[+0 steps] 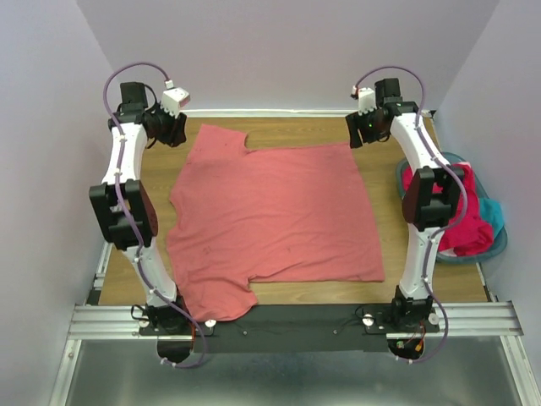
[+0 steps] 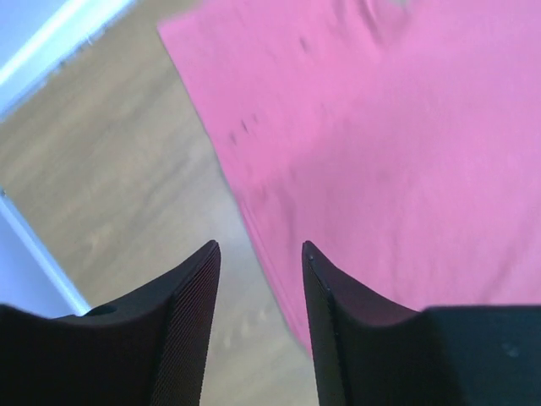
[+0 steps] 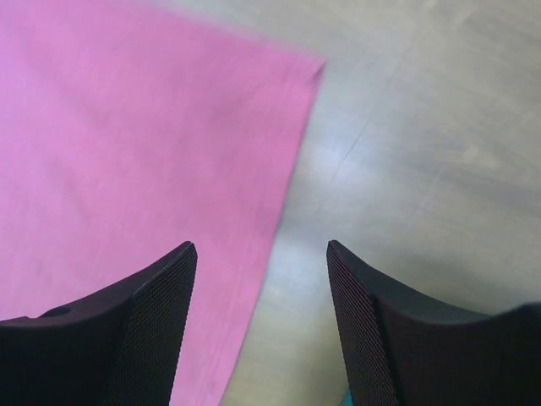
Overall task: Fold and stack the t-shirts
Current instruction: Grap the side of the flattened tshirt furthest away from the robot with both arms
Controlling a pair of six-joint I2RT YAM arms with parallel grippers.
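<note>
A large salmon-pink t-shirt [image 1: 270, 211] lies spread flat on the wooden table, one sleeve hanging over the near edge. My left gripper [image 1: 172, 128] is open and empty above the shirt's far left corner; the left wrist view shows the shirt's edge [image 2: 380, 144] running between the fingers. My right gripper [image 1: 362, 128] is open and empty above the shirt's far right corner, which shows in the right wrist view [image 3: 152, 144]. A magenta-red t-shirt [image 1: 461, 216] and a teal t-shirt [image 1: 492, 213] lie bunched in the basket at the right.
A round teal plastic basket [image 1: 490, 250] stands at the table's right edge, partly behind my right arm. Purple walls close in the table at the back and sides. A metal rail [image 1: 287, 320] runs along the near edge.
</note>
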